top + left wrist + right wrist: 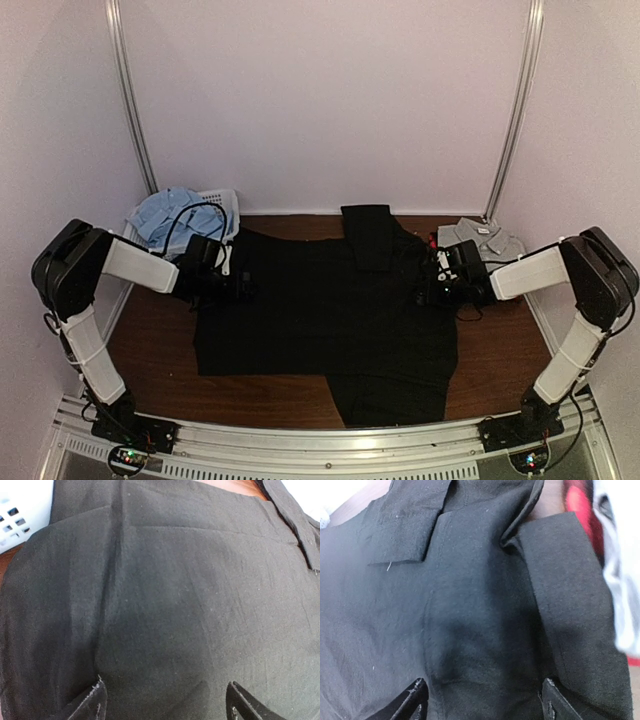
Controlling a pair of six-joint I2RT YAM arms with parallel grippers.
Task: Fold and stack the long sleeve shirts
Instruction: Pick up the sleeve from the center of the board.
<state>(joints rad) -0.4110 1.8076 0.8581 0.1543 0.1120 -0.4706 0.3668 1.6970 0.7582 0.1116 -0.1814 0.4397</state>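
A plain black long sleeve shirt [320, 310] lies spread flat across the middle of the table, one sleeve folded over its back part and another part hanging toward the near edge. My left gripper [232, 285] hovers at the shirt's left edge. In the left wrist view the left gripper [166, 682] is open with only black cloth [190, 595] beneath it. My right gripper [428, 283] is at the shirt's right edge. Close up, the right gripper [483, 681] is open over a fold of black fabric [470, 610], holding nothing.
A white mesh basket [228, 203] at the back left holds a light blue shirt [172, 215]. A folded grey shirt [483, 238] lies at the back right, with red-and-black plaid cloth [577, 507] beside it. Walls enclose three sides of the brown table [150, 330].
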